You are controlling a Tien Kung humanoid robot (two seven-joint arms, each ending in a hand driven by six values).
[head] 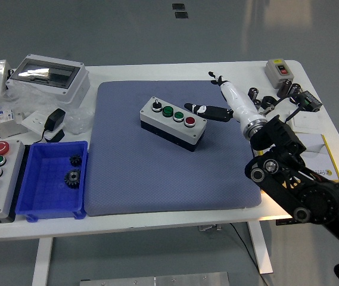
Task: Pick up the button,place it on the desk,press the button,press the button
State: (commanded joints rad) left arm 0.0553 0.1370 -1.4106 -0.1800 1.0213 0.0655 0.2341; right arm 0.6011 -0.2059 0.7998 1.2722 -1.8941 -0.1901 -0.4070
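My right hand (208, 111), fingers extended and holding nothing, reaches beside the red button (190, 121) of the four-button control box (173, 122) sitting on the blue mat (169, 173); it looks rigid, boxy, best gripped across its sides

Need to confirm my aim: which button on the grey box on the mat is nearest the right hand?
The red button at the box's right end, closest to the right hand; the two green ones sit further left.

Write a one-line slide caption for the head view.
Right hand reaches toward the red end of the button box on the blue mat.
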